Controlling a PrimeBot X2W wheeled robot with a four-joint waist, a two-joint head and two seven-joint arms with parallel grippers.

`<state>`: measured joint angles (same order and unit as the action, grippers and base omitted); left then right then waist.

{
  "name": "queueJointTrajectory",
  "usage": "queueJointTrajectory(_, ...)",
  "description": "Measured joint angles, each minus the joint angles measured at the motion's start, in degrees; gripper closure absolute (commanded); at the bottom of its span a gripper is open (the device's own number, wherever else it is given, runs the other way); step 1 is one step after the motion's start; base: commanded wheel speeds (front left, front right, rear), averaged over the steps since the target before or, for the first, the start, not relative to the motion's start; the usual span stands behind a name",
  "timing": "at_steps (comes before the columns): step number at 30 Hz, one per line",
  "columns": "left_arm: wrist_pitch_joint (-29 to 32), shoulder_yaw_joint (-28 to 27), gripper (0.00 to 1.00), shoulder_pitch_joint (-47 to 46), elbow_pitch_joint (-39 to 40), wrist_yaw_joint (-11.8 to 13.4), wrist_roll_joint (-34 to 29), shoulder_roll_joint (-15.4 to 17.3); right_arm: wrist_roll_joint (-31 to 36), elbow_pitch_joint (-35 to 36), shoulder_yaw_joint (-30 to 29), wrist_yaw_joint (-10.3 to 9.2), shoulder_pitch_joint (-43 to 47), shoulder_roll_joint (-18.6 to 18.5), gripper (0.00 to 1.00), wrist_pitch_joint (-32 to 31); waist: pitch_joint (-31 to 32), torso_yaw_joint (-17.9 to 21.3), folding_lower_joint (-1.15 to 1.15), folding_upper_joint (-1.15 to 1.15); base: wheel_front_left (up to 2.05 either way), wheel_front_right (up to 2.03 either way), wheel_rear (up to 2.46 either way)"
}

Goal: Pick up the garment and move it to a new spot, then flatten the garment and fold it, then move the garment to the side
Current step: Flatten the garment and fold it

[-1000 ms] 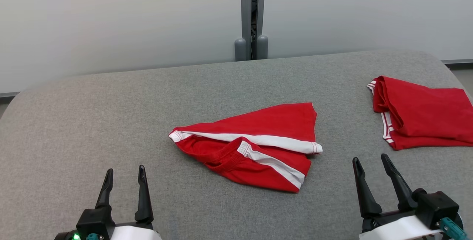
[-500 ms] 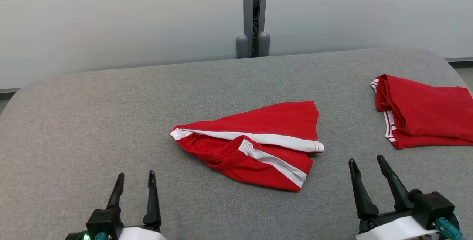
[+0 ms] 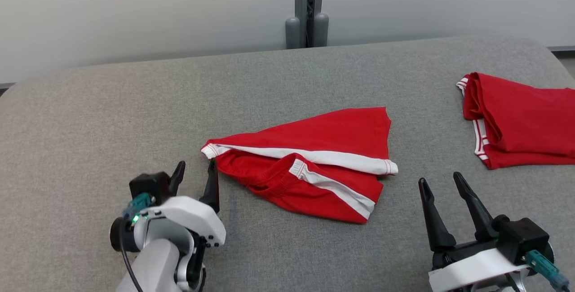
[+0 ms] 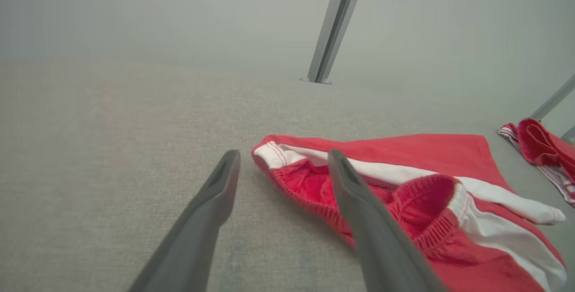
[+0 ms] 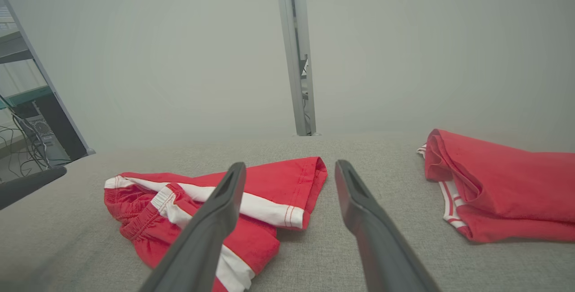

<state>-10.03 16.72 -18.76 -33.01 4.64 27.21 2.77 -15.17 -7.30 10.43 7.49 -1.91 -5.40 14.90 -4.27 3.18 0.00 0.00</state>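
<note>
The garment [image 3: 310, 161] is found rumpled in the middle of the bench [image 3: 90, 126], gripped by nothing, its waistband end turned toward the left edge. The left gripper [image 3: 196, 166] is set with jaws wide just beside that waistband corner, apparently lined up for a pinch there. The right gripper [image 3: 439, 179] is held wide and empty near the front edge, apart from the garment's right hem, probably placed for the other end. A second red garment [image 3: 521, 121] is laid at the right edge, so open room is offered mainly toward the left and back edges.
</note>
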Motion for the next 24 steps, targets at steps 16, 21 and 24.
queueJointTrajectory(16,4.77,5.95,0.39,-13.85,-17.03,1.41,7.55,0.0,-0.26,-0.07,1.05,0.0,-3.45,-1.14,0.0,0.0,-4.65,1.62,0.0,0.0,0.0,0.0,0.0)
queueJointTrajectory(21,4.7,7.34,0.48,-16.82,-20.13,1.47,8.8,0.01,-0.26,-0.03,1.41,0.0,-3.82,-1.48,0.0,0.0,-5.82,1.73,0.0,0.0,0.0,0.0,0.0)
queueJointTrajectory(24,4.45,8.4,0.36,-18.63,-21.62,1.6,9.29,0.0,-0.25,0.0,1.56,0.0,-4.36,-1.67,0.0,0.0,-6.68,1.87,0.0,0.0,0.0,0.0,0.0)
